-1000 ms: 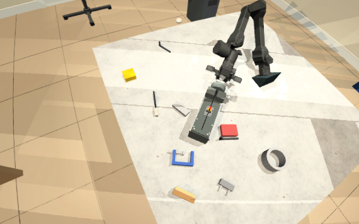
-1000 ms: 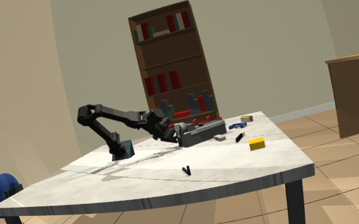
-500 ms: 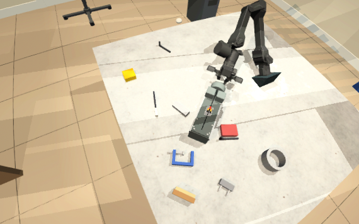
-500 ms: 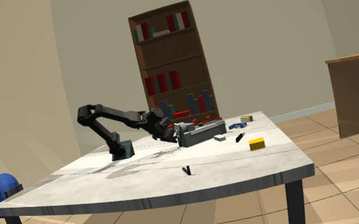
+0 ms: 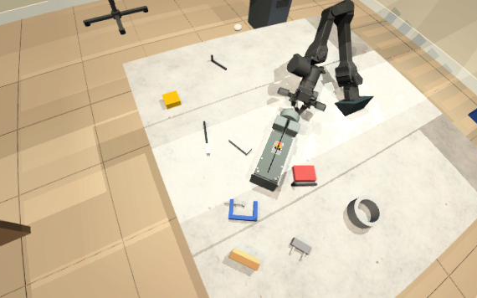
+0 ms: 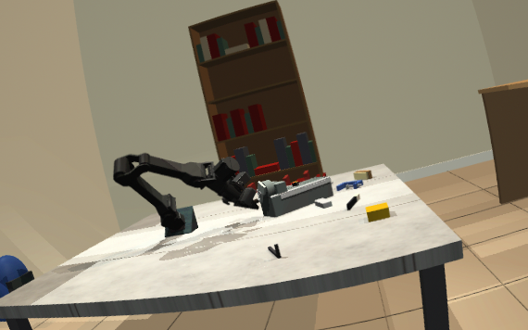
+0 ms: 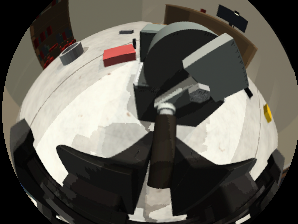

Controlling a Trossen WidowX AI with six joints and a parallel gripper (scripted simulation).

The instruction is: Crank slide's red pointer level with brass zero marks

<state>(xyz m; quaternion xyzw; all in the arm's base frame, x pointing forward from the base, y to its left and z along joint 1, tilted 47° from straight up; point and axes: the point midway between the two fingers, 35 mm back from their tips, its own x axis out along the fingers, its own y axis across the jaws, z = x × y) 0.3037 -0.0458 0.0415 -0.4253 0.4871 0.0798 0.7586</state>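
The grey-green machine (image 5: 267, 156) (image 6: 301, 197) has a long slotted top. Its slide's red pointer (image 5: 279, 143) is a tiny patch beside yellow-orange bits near mid-slot; whether it is level with the brass marks is too small to tell. At the end facing the arm, the wrist view shows a round dark disc (image 7: 167, 57), a short grey crank arm (image 7: 172, 96) and a dark brown cylindrical handle (image 7: 163, 155). My gripper (image 5: 300, 110) (image 6: 256, 205) (image 7: 160, 136) is shut on this handle, one finger on each side. In the top and exterior views the fingers hide the handle.
A red block (image 5: 304, 173) (image 7: 120, 54) lies beside the machine, and a flat grey piece (image 5: 240, 146) lies on its other side. Farther off are a blue clamp (image 5: 243, 217), a grey ring (image 5: 363, 212), a yellow block (image 5: 171, 99) and a black hex key (image 5: 218, 64).
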